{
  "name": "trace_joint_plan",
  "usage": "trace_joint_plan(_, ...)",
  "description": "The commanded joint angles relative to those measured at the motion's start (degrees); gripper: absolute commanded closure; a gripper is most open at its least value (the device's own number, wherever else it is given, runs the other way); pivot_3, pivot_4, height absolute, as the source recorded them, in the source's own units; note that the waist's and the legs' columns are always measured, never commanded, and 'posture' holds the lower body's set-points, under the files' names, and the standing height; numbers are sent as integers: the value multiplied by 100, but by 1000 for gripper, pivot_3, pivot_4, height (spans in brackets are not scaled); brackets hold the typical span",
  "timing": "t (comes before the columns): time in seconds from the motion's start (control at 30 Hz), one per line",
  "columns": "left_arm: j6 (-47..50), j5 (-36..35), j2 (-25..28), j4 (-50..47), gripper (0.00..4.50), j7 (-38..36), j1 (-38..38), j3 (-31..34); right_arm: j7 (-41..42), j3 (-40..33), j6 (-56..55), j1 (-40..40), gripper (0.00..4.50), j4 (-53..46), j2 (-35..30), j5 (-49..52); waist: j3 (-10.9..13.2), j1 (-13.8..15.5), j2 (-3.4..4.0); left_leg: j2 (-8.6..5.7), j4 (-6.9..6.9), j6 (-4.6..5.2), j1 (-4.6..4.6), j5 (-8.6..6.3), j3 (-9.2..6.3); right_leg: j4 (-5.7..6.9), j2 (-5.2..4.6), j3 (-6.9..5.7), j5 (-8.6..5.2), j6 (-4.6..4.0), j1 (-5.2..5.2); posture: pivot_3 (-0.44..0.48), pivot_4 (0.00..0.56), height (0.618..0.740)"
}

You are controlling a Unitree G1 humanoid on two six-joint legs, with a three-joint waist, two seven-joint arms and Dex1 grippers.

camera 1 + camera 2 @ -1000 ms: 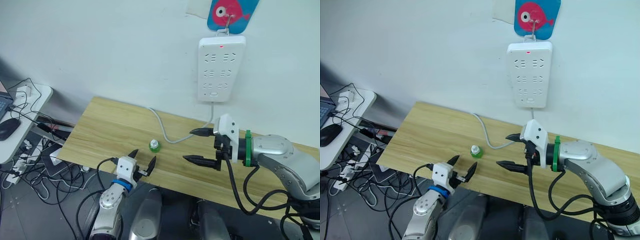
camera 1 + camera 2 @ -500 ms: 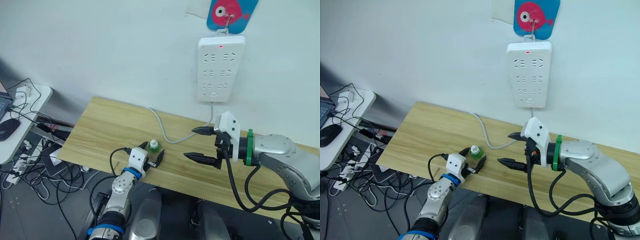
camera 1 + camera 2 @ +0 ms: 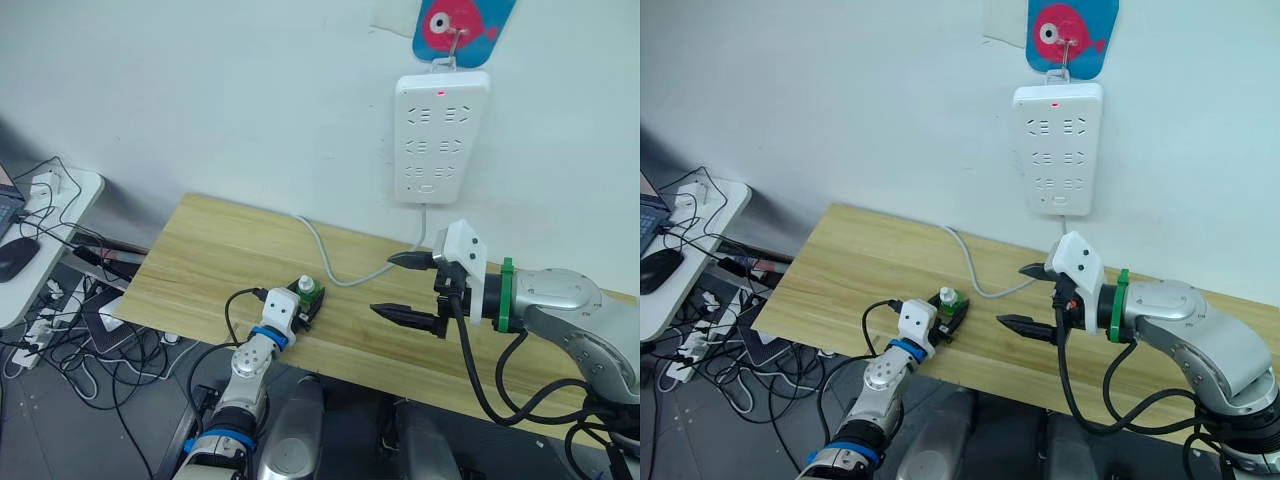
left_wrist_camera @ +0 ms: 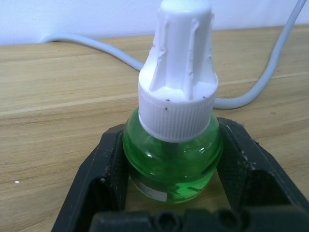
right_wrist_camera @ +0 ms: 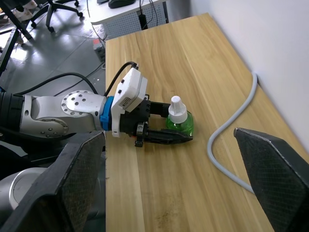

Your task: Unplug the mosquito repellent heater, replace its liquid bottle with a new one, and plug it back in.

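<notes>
One bottle (image 4: 174,145), green liquid inside, clamped upright by left hand (image 3: 306,303); right hand (image 3: 408,288) spread, empty.

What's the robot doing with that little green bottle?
The robot's left gripper has its jaws around the green bottle with the white cap, which stands upright on the wooden table. The jaws look closed against its sides. The right gripper hangs open above the table, holding nothing. On the wall hangs a white power strip with nothing plugged into it.

Bare table (image 3: 200,260) w/ free room all round bottle (image 4: 171,159); only grey cable (image 3: 325,255) lies behind it.
</notes>
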Motion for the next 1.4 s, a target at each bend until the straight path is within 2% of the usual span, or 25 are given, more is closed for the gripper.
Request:
trace_joint_plan(0.03, 194, 3, 63, -816, 2232, -308, 205, -224, 32, 27, -239, 269, 0, -345, -154, -167, 0, -6, 0, 0, 0, 0, 0, 0, -1, 0, 0, -1, 0, 0, 0, 236, 350, 740)
trace_joint_plan(0.1, 621, -52, 177, -1531, 2232, -568, 290, -391, -98, 34, -359, 441, 0, -386, -82, -287, 1, -11, -1, 1, -1, 0, -1, 0, -2, -1, 1, -1, 0, 0, 0, 248, 347, 740)
trace_joint_plan(0.3, 2949, -577, 822, -3886, 2232, -1526, 289, -851, -867, 316, -957, 857, 0, -364, 636, -989, 1, -33, -2, 7, 1, -1, 5, 1, -2, 10, 18, 2, 0, -1, 0, 274, 331, 740)
trace_joint_plan(0.5, 4629, -1112, 1098, -4765, 2232, -1978, -251, -992, -1669, 819, -1186, 919, 0, -278, 1515, -1595, 0, -150, -2, 17, 2, -4, 4, 2, -6, 9, 30, 1, 0, 0, -2, 255, 309, 740)
trace_joint_plan(0.7, 5026, -1160, 1019, -4680, 2232, -2093, -663, -1096, -2302, 1178, -1236, 970, 0, -217, 2162, -2142, -3, -275, -2, 16, 2, -33, 3, 18, -7, 6, 27, 2, 0, -1, -1, 210, 287, 740)
trace_joint_plan(1.1, 4995, -1113, 1027, -4690, 2232, -2339, -799, -1251, -2560, 1265, -1324, 1071, 0, 41, 2570, -2612, -13, -578, -1, 18, 1, -62, 2, 35, -15, 10, 17, -1, 3, -6, -3, 188, 272, 740)
trace_joint_plan(1.23, 4984, -1114, 1040, -4738, 2232, -2335, -776, -1270, -2504, 1236, -1370, 1156, 875, 103, 2650, -2592, -16, -663, 0, 17, 1, -63, 3, 36, -15, 13, 8, -1, 4, -6, -3, 192, 274, 740)
trace_joint_plan(1.4, 5000, -1114, 1038, -4802, 2232, -2317, -726, -1283, -2421, 1217, -1466, 1250, 2695, 154, 2620, -2625, -16, -756, 0, 17, 2, -62, 3, 36, -18, 18, 3, -3, 4, -7, -3, 193, 278, 740)
